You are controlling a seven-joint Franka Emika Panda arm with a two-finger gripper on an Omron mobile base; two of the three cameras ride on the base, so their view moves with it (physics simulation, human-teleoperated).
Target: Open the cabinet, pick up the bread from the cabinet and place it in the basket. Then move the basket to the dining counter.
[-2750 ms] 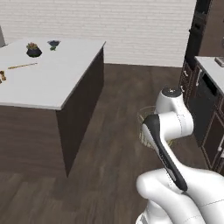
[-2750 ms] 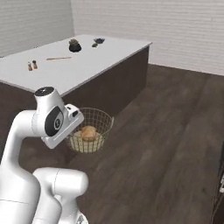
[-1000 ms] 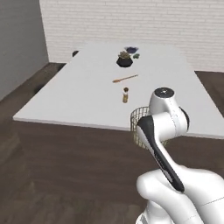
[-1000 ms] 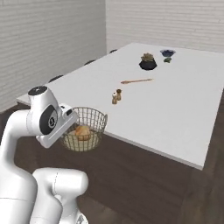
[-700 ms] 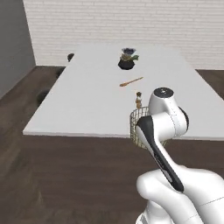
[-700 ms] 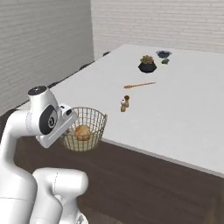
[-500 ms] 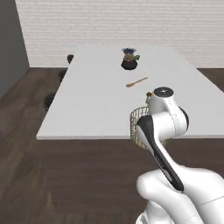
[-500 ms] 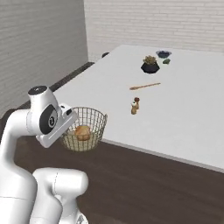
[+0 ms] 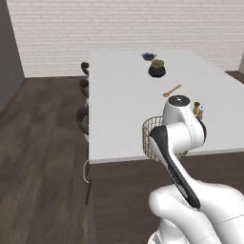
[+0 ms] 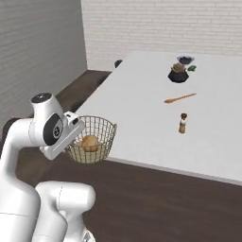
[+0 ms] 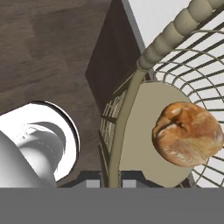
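Basket with bread held off the near edge of the dining surface.

The long white dining surface (image 9: 124,95) fills the middle of both base views, its far right end cut off, with black bar stools (image 9: 84,102) partly hidden along its left side. The white arm (image 10: 42,137) hides much of the tan wire basket (image 10: 97,137) in the left base view. The end effector (image 11: 109,178) is clamped on the basket's rim wire, its fingertips barely visible at the bottom of the hand view. The golden-brown bread (image 11: 188,133) lies on the basket's pale bottom. Farther along the surface stand a dark pot (image 10: 178,73), a wooden spoon (image 10: 179,98) and a small brown shaker (image 10: 182,123).
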